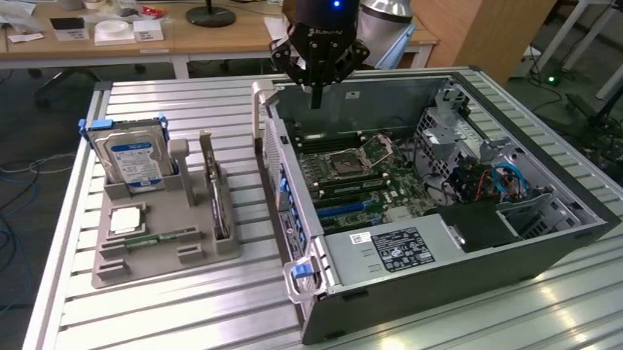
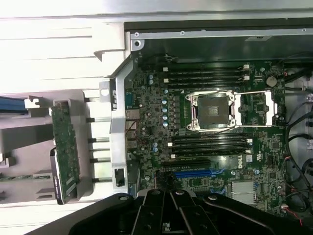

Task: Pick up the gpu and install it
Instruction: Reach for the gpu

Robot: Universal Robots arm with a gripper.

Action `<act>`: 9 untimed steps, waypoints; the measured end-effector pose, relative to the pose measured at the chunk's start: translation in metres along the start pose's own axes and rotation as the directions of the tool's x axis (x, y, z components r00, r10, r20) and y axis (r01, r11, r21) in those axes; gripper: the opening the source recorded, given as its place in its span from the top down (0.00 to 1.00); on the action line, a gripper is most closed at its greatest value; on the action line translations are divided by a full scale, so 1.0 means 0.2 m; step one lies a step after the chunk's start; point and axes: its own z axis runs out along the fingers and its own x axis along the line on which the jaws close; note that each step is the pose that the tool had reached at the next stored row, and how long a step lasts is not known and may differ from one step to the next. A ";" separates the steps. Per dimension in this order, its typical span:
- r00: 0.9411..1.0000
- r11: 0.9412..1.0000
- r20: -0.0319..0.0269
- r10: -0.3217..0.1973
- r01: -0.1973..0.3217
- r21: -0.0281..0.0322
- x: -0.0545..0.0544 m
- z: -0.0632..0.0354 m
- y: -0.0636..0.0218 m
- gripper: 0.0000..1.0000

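The gpu [image 1: 218,191] stands on edge in a slot of the grey holder [image 1: 165,251], to the exterior view's left of the open computer case [image 1: 506,240]. In the wrist view the gpu [image 2: 65,152] shows its green board face and pale end bracket. My gripper [image 1: 314,99] hangs above the far edge of the case, over the motherboard [image 1: 355,171], well apart from the gpu. Its fingers are shut together with nothing between them. The gripper [image 2: 170,198] appears in the wrist view over the blue expansion slot [image 2: 195,173].
A silver hard drive with a blue label [image 1: 134,157] stands at the holder's far end. A small green memory stick [image 1: 156,238] lies in the holder. The case's drive cage and cables [image 1: 486,175] sit on the exterior view's right. A desk [image 1: 146,36] stands behind the table.
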 end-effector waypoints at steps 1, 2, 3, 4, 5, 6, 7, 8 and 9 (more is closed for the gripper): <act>1.000 1.000 0.000 0.000 0.000 0.000 0.01 0.000 -0.001 0.89; 1.000 1.000 0.000 0.000 0.000 0.000 0.02 -0.001 -0.001 0.89; 1.000 1.000 0.000 0.000 0.000 0.000 0.03 -0.001 -0.002 0.89; 1.000 1.000 0.000 0.000 0.000 0.000 0.04 -0.001 -0.003 0.89; 1.000 1.000 0.000 0.000 0.000 0.000 0.04 -0.001 -0.003 0.89; 1.000 1.000 0.000 0.000 0.000 0.000 0.05 -0.001 -0.004 0.89; 1.000 1.000 0.000 0.000 0.000 0.000 0.06 -0.002 -0.005 0.89; 1.000 1.000 0.000 0.000 0.000 0.000 0.07 -0.002 -0.005 0.89; 1.000 1.000 0.000 0.000 0.000 0.000 0.08 -0.002 -0.006 0.89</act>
